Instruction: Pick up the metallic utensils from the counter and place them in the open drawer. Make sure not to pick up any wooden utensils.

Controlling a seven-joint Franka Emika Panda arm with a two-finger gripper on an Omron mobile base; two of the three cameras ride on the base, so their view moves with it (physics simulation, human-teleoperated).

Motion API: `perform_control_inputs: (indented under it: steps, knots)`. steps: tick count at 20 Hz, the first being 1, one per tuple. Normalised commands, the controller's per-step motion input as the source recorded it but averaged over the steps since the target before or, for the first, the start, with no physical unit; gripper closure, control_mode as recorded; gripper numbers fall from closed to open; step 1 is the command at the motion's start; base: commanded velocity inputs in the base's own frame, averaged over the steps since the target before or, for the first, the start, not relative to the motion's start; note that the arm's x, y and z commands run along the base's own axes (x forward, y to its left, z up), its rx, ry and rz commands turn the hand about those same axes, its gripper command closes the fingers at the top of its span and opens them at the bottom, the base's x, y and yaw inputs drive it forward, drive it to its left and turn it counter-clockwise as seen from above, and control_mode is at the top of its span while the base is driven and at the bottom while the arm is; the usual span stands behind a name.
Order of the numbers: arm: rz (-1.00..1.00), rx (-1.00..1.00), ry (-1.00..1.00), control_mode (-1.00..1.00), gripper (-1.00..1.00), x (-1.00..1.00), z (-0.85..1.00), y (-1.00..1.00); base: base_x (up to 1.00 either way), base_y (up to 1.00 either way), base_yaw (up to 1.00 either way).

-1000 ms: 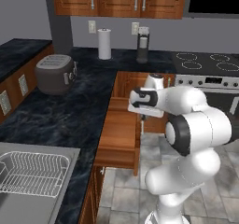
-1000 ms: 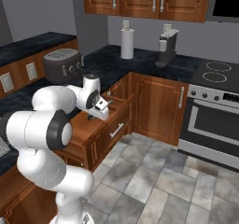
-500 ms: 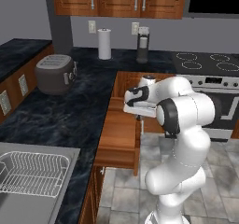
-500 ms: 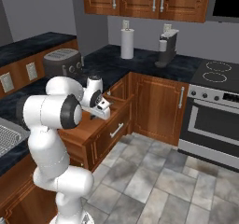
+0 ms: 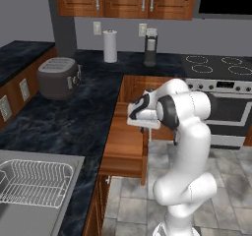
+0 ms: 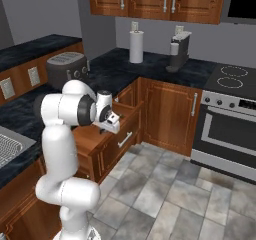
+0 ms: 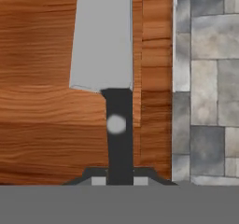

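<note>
- From the hand view I saw the end effector (image 7: 120,174) clenched on a metal utensil (image 7: 105,45): a dark handle with a pale rivet, running up into a flat grey blade.
- The blade pointed away from the hand, over the wooden bottom of the open drawer (image 7: 42,125). Whether it touched the wood I could not tell.
- The drawer's front edge ran just beside the blade in that view, with grey floor tiles (image 7: 205,78) beyond it.
- In the left base view the end effector (image 5: 146,128) hung over the front part of the open drawer (image 5: 123,149), which stood pulled out from under the dark counter (image 5: 64,122).
- The drawer floor that I could see there was bare wood; the arm hid part of it.
- From the right base view the end effector (image 6: 114,129) sat above the same drawer (image 6: 92,136), the utensil too small to make out.
- On the counter stood a toaster (image 5: 59,76), a paper towel roll (image 5: 110,46) and a coffee machine (image 5: 150,47).
- A sink basin with a wire rack (image 5: 32,181) lay at the near left.
</note>
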Motion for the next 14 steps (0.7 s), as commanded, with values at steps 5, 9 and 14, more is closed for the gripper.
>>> perform_control_inputs:
  steps: [5,9,14]
  knots:
    - [0.01,0.00,0.00,-1.00,1.00,0.50,-0.39,0.19,0.00,0.00,0.00]
    - [0.00,-0.02,0.00,-1.00,1.00,0.02,-0.54,-0.16,0.00,0.00,0.00]
    - [-0.02,0.00,0.00,-1.00,1.00,-0.62,-0.65,-0.98,0.00,0.00,0.00]
